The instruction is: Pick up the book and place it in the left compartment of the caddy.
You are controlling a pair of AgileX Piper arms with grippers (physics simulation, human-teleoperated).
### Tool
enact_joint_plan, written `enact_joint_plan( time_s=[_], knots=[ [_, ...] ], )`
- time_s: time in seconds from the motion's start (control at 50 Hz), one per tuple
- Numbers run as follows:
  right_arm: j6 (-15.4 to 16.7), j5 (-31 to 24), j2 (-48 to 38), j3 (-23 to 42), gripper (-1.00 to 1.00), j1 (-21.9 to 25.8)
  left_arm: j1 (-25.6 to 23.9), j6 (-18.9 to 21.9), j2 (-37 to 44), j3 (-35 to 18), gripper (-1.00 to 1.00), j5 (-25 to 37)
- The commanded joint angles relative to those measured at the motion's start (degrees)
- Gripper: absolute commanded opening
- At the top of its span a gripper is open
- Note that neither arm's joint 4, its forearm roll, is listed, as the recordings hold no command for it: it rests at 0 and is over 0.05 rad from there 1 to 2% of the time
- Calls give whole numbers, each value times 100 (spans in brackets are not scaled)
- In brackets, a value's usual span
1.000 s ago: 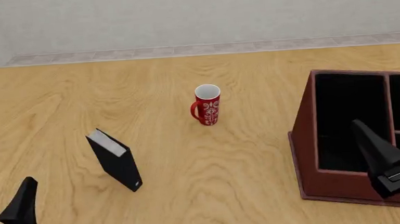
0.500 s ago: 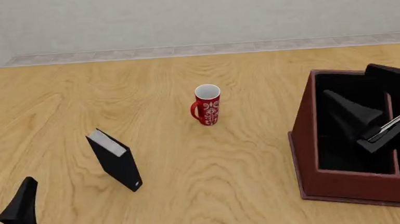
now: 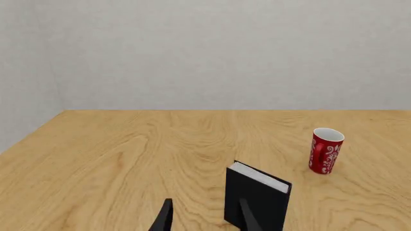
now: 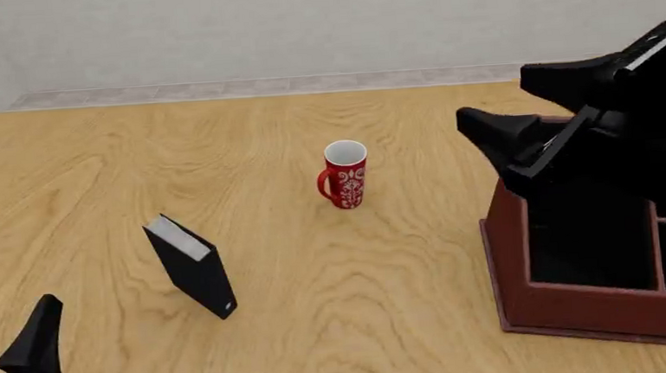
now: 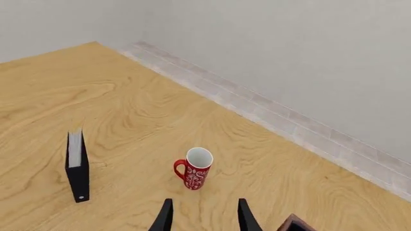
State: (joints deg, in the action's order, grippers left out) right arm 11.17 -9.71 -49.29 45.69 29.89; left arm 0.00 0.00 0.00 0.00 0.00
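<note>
The thin black book (image 4: 193, 264) stands upright on the table at the left, white page edges on top; it also shows in the left wrist view (image 3: 257, 197) and the right wrist view (image 5: 77, 166). The dark red-brown caddy (image 4: 509, 254) stands at the right, and the right arm partly covers its long black left compartment (image 4: 579, 241). My right gripper (image 4: 493, 97) is open and empty, raised high above the caddy's far left corner, pointing toward the mug. My left gripper (image 4: 10, 303) is open and empty, low at the near left, a little short of the book.
A red patterned mug (image 4: 346, 175) stands upright mid-table, between book and caddy; it shows in both wrist views (image 3: 326, 150) (image 5: 194, 168). A wall with a tiled baseboard (image 4: 303, 84) bounds the far edge of the table.
My right gripper has risen from lower down at the caddy's near side to high above its far left corner, moving left and away. The left arm, book and mug have not moved.
</note>
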Motion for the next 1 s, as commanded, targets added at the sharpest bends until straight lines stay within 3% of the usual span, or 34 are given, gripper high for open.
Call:
enact_joint_plan(
  time_s=[0.02,0.46,1.0],
  knots=[
    [-107,-370,-896,845,100,262,0,0,0,0,100,0],
    [-301,-1116,-2321,2223,100,568,0,0,0,0,100,0],
    [-401,-1123,-3194,2938,100,1252,0,0,0,0,100,0]
  ],
)
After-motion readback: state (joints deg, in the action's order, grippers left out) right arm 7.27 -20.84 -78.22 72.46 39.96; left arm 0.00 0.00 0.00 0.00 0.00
